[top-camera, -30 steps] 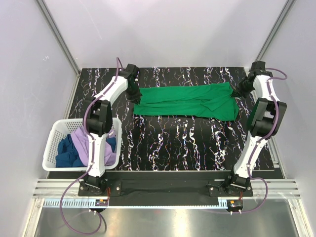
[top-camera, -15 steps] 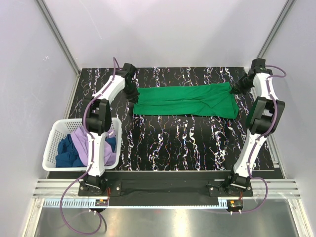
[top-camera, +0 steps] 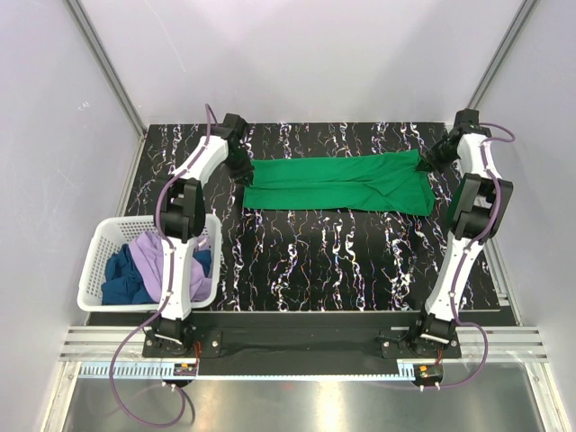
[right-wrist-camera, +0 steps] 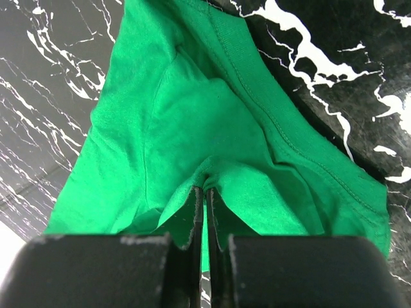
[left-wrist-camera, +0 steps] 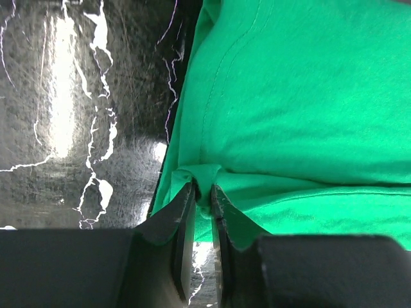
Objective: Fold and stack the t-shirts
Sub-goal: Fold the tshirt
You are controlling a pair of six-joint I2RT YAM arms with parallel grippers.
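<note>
Overhead view: the green t-shirt (top-camera: 337, 183) lies flat as a long band across the far half of the black, white-veined table (top-camera: 342, 261), with both arms reaching to its ends. The left gripper (top-camera: 242, 170) is at its left edge and the right gripper (top-camera: 429, 162) at its far right corner. Only this view shows the white lattice basket (top-camera: 90, 261) at the near left edge of the table. It holds the lilac t-shirt (top-camera: 155, 256), crumpled over the dark blue t-shirt (top-camera: 121, 281) and partly hidden by the left arm. From above, the green cloth runs into both grippers' fingers. Left wrist view: the two dark fingers (left-wrist-camera: 185, 215) stand slightly apart, with a small pucker of the green hem caught between them, and the cloth beyond lies smooth on the table. Right wrist view: the jaws are almost fully closed and clamp a thin fold of green cloth, with creases radiating from the pinch and a stitched hem running diagonally toward the table's edge.
</note>
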